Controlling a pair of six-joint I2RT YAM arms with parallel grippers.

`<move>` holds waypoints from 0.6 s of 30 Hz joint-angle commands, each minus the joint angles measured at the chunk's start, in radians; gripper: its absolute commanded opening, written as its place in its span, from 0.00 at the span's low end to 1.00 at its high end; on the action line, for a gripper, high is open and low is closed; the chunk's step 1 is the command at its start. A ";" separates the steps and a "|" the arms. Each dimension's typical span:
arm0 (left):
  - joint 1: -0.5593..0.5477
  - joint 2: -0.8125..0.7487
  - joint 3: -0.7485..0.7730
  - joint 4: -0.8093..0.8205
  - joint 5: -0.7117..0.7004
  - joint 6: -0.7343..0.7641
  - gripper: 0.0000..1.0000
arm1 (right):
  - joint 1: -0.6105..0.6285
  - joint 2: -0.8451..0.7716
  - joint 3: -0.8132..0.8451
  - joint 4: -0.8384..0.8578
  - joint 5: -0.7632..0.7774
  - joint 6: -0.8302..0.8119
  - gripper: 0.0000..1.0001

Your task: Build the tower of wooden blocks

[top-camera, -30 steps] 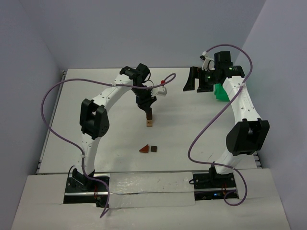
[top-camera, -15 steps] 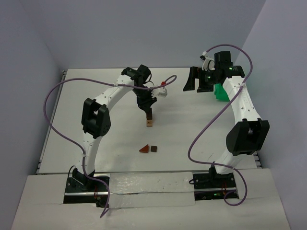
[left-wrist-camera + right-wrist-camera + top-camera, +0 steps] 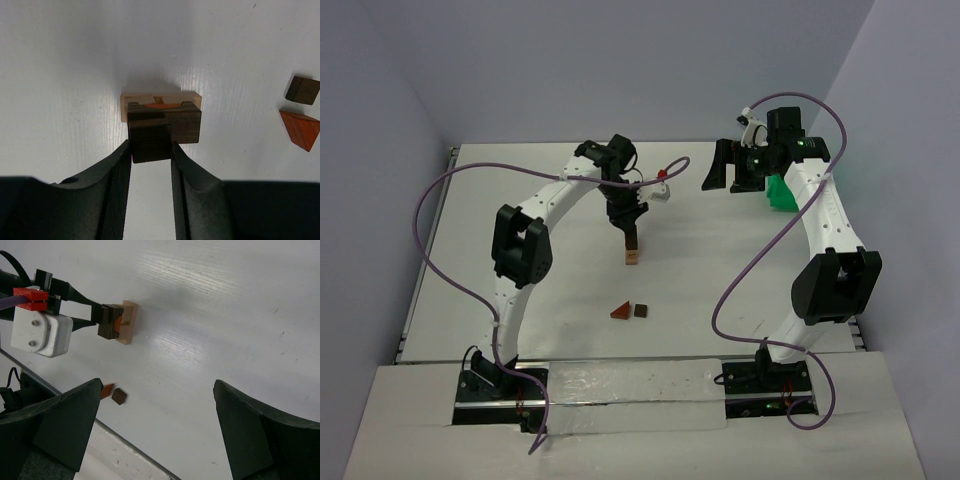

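Hardly anything moved vs 1 s ago: L arm (image 3: 535,215) elbow crept slightly right. On desk (image 3: 520,190), R arm (image 3: 820,200) jaws wide apart by green bin (image 3: 780,193). L jaws clamped on dark top block (image 3: 163,127) of wood block tower (image 3: 632,256), mid-desk. Wedge (image 3: 621,311) & dark cube (image 3: 641,310) lie nearer bases.

L arm (image 3: 545,195), R arm (image 3: 825,215): white links, blk joints, purple cables (image 3: 418,230); L gripper (image 3: 151,147) blk, textured pads (image 3: 120,185); red wrist clip (image 3: 30,297).

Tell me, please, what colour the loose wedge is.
Reddish-orange wedge, best in left wrist view.
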 commanded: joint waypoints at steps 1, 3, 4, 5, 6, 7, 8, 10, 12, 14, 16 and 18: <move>-0.008 0.006 0.050 0.017 0.011 0.031 0.06 | -0.007 -0.039 0.002 0.011 -0.012 -0.012 1.00; -0.009 0.007 0.053 0.016 0.010 0.032 0.07 | -0.005 -0.040 0.001 0.011 -0.011 -0.012 1.00; -0.009 0.007 0.054 0.017 0.010 0.032 0.07 | -0.005 -0.040 0.001 0.011 -0.011 -0.012 1.00; -0.010 0.007 0.054 0.018 0.010 0.032 0.08 | -0.005 -0.040 0.001 0.011 -0.012 -0.012 1.00; -0.011 0.007 0.054 0.018 0.010 0.032 0.08 | -0.007 -0.040 0.000 0.011 -0.014 -0.012 1.00; -0.012 0.007 0.055 0.018 0.010 0.031 0.09 | -0.007 -0.039 -0.001 0.011 -0.015 -0.012 1.00; -0.012 0.007 0.056 0.018 0.009 0.030 0.09 | -0.007 -0.039 -0.002 0.011 -0.016 -0.012 1.00; -0.014 0.007 0.055 0.018 0.010 0.032 0.10 | -0.007 -0.039 -0.003 0.012 -0.017 -0.014 1.00; -0.015 0.008 0.055 0.017 0.011 0.033 0.11 | -0.007 -0.039 -0.004 0.013 -0.019 -0.014 1.00; -0.017 0.009 0.052 0.015 0.010 0.035 0.11 | -0.007 -0.039 -0.004 0.013 -0.020 -0.012 1.00; -0.017 0.010 0.051 0.017 0.009 0.035 0.11 | -0.007 -0.039 -0.004 0.013 -0.020 -0.012 1.00; -0.017 0.012 0.050 0.017 0.006 0.035 0.12 | -0.007 -0.039 -0.004 0.013 -0.022 -0.013 1.00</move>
